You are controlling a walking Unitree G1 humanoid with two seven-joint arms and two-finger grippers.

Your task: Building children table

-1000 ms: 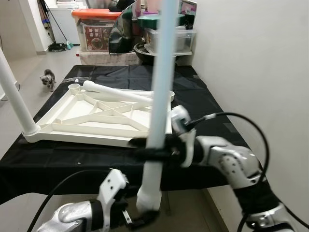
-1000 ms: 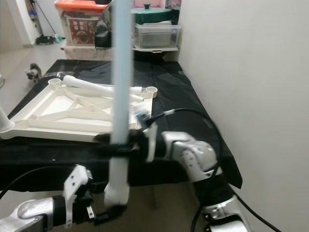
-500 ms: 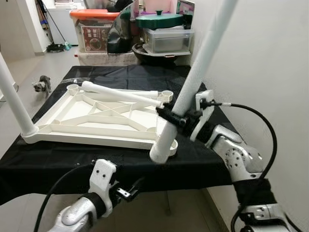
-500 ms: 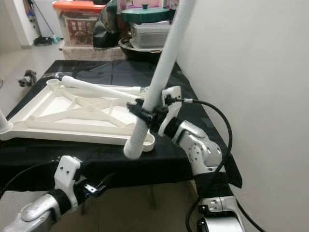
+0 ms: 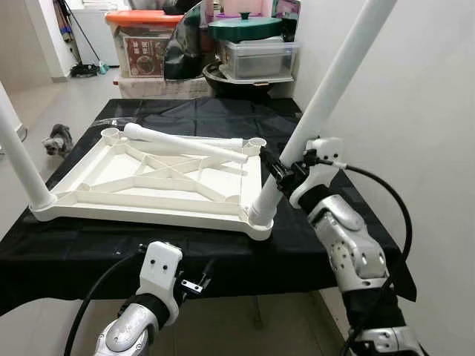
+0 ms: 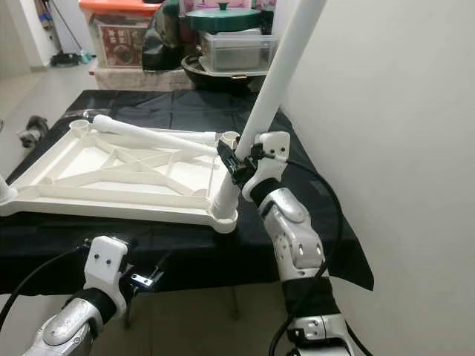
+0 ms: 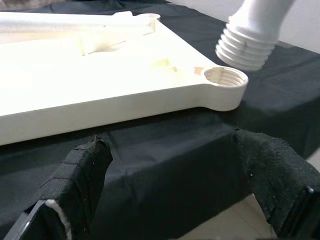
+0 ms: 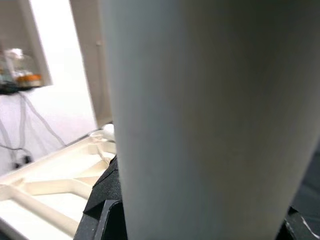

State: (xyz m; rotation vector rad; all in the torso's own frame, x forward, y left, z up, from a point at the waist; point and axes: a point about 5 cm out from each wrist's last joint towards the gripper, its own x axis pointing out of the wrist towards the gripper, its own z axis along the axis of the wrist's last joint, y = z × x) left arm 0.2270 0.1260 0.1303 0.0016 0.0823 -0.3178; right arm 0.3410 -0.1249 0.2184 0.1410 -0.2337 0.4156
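Note:
The cream table top (image 5: 159,174) lies upside down on the black-covered table. One white leg (image 5: 21,152) stands in its near left corner, and another leg (image 5: 185,142) lies across its far side. My right gripper (image 5: 286,172) is shut on a third leg (image 5: 330,93), which leans to the right. That leg's threaded end (image 7: 247,46) hangs just above the near right corner socket (image 7: 226,78), slightly off to its side. My left gripper (image 7: 170,142) is open, low before the table's front edge, with nothing between its fingers (image 7: 80,172).
A white wall (image 5: 415,111) runs close along the right of the table. Storage boxes and a green-lidded pot (image 5: 245,33) are stacked behind it. A small dog (image 5: 56,139) is on the floor at the left. The black cloth (image 5: 89,252) hangs over the front edge.
My right gripper carried the leg from in front of the table to the near right corner socket, tilting it. My left gripper came off its lower end and drew back. The dog walked.

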